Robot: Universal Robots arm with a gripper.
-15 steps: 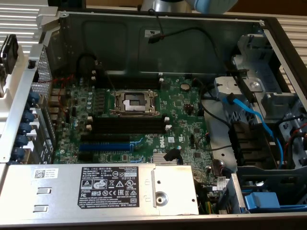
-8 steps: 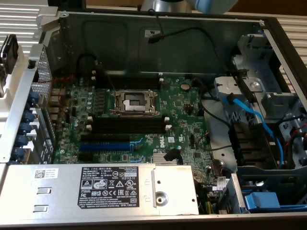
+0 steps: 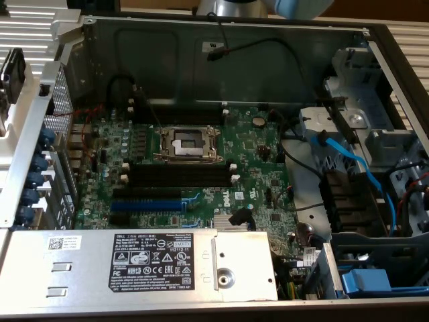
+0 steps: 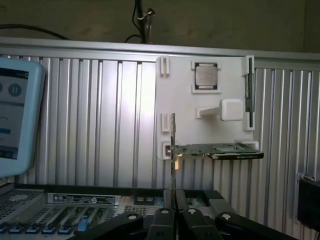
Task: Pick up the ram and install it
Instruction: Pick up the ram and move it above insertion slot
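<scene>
Wrist view first: the hand [image 4: 173, 196] sits nearest, its two black fingers drawn together and clamped on the lower end of the ram [image 4: 172, 150]. The ram is seen edge-on as a thin upright strip rising straight out of the grip, clear of everything around it. Just past the fingers lies the open computer case [image 4: 75, 200], with a labelled metal cover and a row of blue clips along its edge. Further off, a white holder plate [image 4: 205, 107] rests on the ribbed metal bench [image 4: 100, 120]. The plate carries a square processor chip [image 4: 206, 76] in one pocket and a green expansion card [image 4: 210, 149] standing out from its lower part. A pale blue screen unit [image 4: 15, 115] stands beside the plate, well apart from it.

From the exterior view, the power supply [image 3: 134, 261] with its black label is closest. Behind it lies the green motherboard [image 3: 255, 161], where the blue expansion slot [image 3: 146, 203] comes first, then the long black memory slots [image 3: 177, 176], then the metal processor socket [image 3: 188, 143]. Blue cables [image 3: 355, 161] run along the exterior view's right, and part of the arm [image 3: 234, 7] shows beyond the case's far wall.
</scene>
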